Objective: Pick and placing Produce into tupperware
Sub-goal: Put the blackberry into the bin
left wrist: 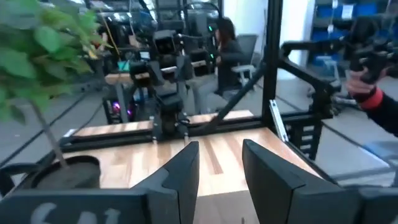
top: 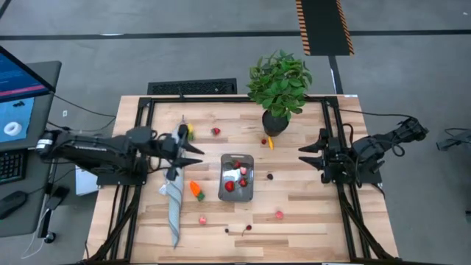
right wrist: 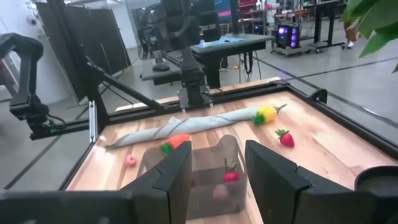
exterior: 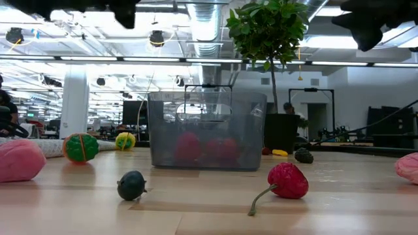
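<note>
1. 3 or so red pieces already lying in the tupperware (top: 237,177) at mid-desk (top: 309,221); exact count hard to judge.
2. Most produce left outside: carrot (top: 196,188) just beside the tupperware on the left arm's side, yellow piece (top: 190,131) and strawberry (top: 215,132) toward the far edge, pink berry (top: 202,219), stemmed red piece (top: 248,227) and another pink piece (top: 279,215) toward the near edge, small dark berry (top: 269,176) on the right arm's side.
3. Left gripper (top: 193,155) raised over the cloth (top: 175,199), fingers (left wrist: 180,174) parted a little, holding nothing.
4. Right gripper (top: 303,154) raised near the plant (top: 280,85), fingers (right wrist: 177,177) apart, holding nothing.
5. Judged well under halfway: no piece in hand, several pickups still to make.
</note>
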